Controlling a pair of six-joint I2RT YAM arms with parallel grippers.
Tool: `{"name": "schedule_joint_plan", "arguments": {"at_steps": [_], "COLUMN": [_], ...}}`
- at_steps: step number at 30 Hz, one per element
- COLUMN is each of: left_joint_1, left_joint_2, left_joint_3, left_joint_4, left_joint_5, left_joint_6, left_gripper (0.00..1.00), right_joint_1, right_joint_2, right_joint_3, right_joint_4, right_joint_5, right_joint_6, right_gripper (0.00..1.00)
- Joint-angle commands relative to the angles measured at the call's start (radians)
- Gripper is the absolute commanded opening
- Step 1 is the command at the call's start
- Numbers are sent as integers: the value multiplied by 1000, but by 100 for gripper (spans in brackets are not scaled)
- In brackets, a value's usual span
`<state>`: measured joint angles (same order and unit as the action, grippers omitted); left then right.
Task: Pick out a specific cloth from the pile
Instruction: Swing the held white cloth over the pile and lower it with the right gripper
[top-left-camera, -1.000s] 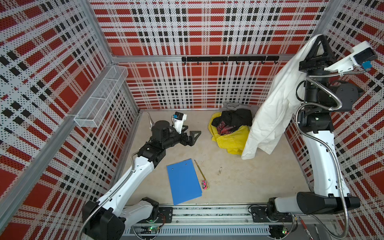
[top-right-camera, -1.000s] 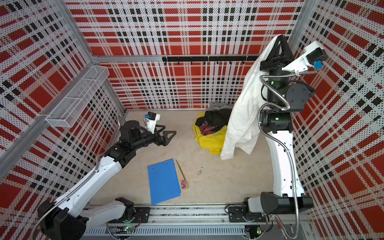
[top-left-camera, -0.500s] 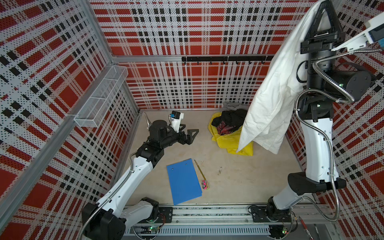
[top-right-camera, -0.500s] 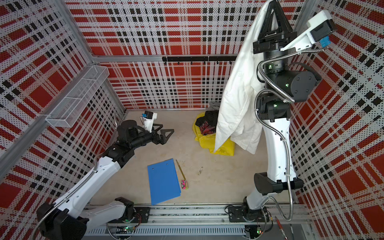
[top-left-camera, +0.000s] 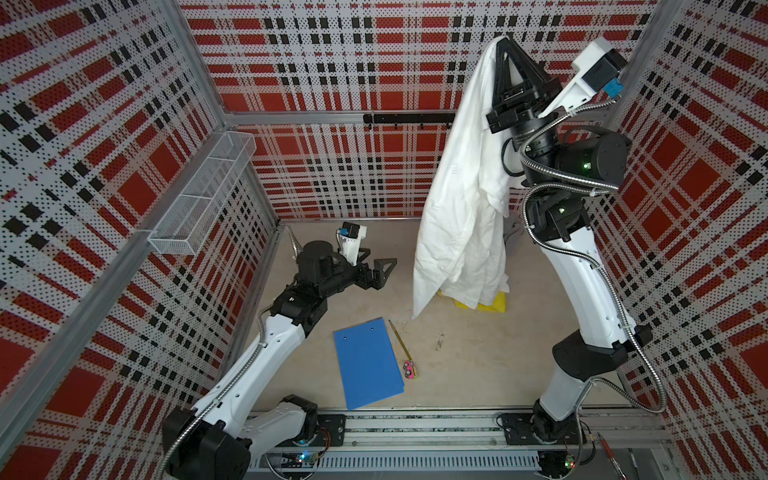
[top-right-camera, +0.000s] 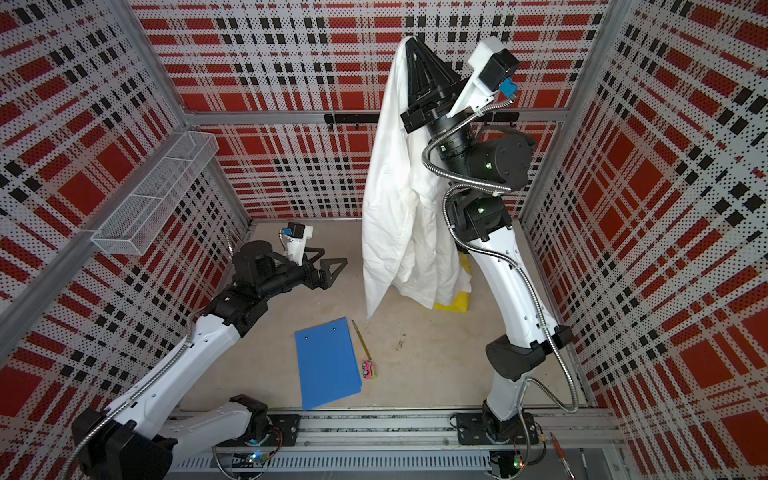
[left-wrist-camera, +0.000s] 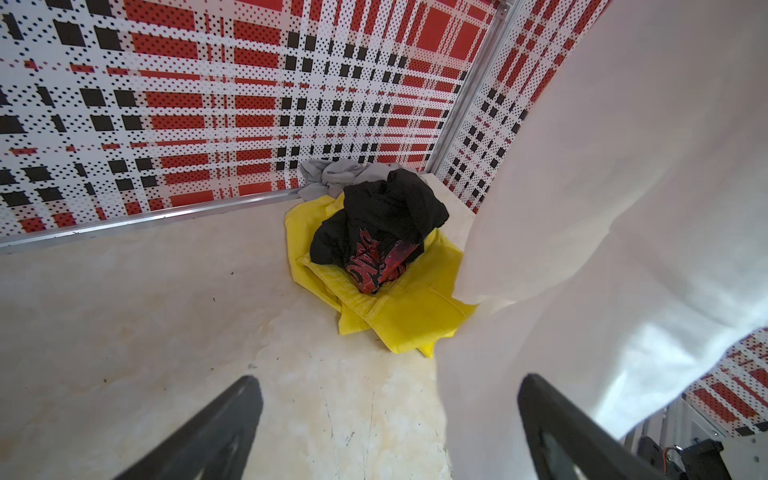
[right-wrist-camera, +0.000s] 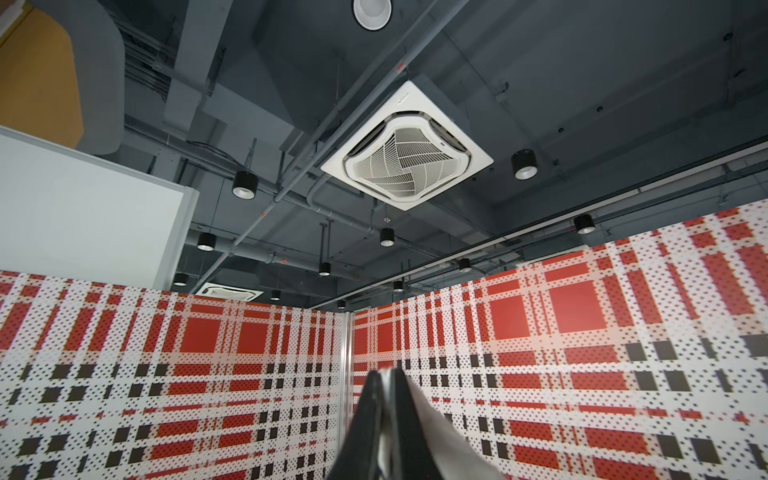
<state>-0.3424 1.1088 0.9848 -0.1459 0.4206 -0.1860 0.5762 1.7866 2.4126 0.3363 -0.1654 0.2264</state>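
The cloth (top-left-camera: 457, 208) (top-right-camera: 395, 208) is a large white garment hanging full length from my right gripper (top-left-camera: 505, 39) (top-right-camera: 409, 39), which points up, high above the floor, and is shut on the cloth's top edge. In the right wrist view the right gripper (right-wrist-camera: 384, 372) pinches white fabric (right-wrist-camera: 428, 419). The cloth's hem hangs over the pile, of which only a yellow corner (top-left-camera: 494, 301) (top-right-camera: 455, 301) shows in both top views. The left wrist view shows the pile (left-wrist-camera: 374, 241): black with red print on yellow, grey behind. My left gripper (top-left-camera: 380, 259) (left-wrist-camera: 388, 380) stands open, low, left of the cloth (left-wrist-camera: 623, 166).
A blue folder (top-left-camera: 368, 361), a pencil (top-left-camera: 400, 338) and a small pink toy car lie on the floor near the front. A wire basket (top-left-camera: 203, 195) hangs on the left wall. A black hook rail (top-left-camera: 409, 118) runs along the back wall.
My right arm lifted the cloth higher, then swung it left, so it now hangs in front of the pile. The left arm has barely moved.
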Motion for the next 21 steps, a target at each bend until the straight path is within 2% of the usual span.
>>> {"name": "schedule_joint_plan", "arguments": {"at_steps": [1, 6, 16, 21], "left_joint_1": [36, 96, 220, 252], "left_joint_2": [-32, -63, -116, -118], "left_joint_3": [-13, -36, -71, -78], "left_joint_4": [36, 86, 152, 173], "left_joint_5": [-3, 29, 61, 90], "left_joint_6": [-17, -57, -120, -143], "left_gripper": [99, 99, 99, 99], "right_joint_1": [70, 123, 132, 132], "right_joint_2": [-1, 37, 151, 219], "right_joint_3": [67, 72, 89, 126], "right_joint_4": [84, 91, 84, 64], "right_joint_5": [-27, -23, 38, 75], "right_joint_6": [-89, -104, -79, -76], "right_gripper": [1, 2, 2, 2]}}
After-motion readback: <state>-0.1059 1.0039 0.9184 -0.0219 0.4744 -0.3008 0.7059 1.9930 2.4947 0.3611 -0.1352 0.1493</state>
